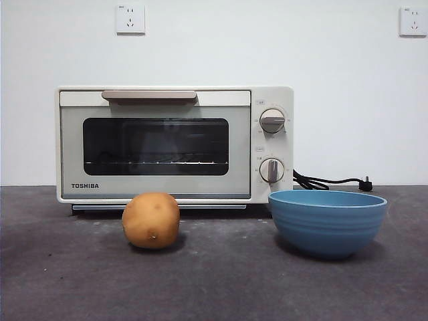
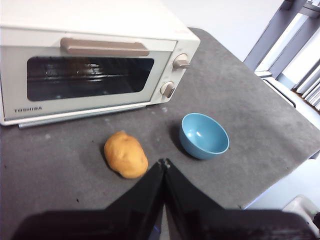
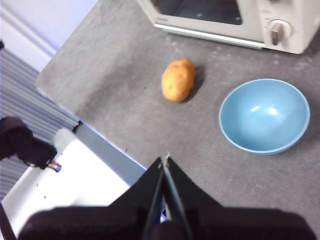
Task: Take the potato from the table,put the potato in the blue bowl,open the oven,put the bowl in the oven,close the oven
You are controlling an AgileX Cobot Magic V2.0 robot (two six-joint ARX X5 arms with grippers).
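In front of the oven: the potato [image 1: 151,220] lies on the worktop [image 1: 221,281], just before the door [image 1: 155,146], below the handle [image 1: 149,95].
Bowl: the blue bowl [image 1: 328,222] stands empty in front of the oven [image 1: 175,144], on the knob [image 1: 271,120] side, apart from the potato.
Oven: door shut, cord [image 1: 328,181] trailing out from behind its knob end.
Left end effector [image 2: 164,163]: clenched, empty, above the worktop short of the potato.
Right end effector [image 3: 165,159]: clenched, empty, well back from the oven, near the worktop's edge.
Risk: the potato is round and smooth, so an off-centre pinch would likely roll it toward the oven or squirt it free; both sets of jaws must open first.
Risk: the door swings down over the spot where the potato lies, so opening early would hit it.
Hidden: neither arm shows in the front view; the oven's interior is dark behind the glass.
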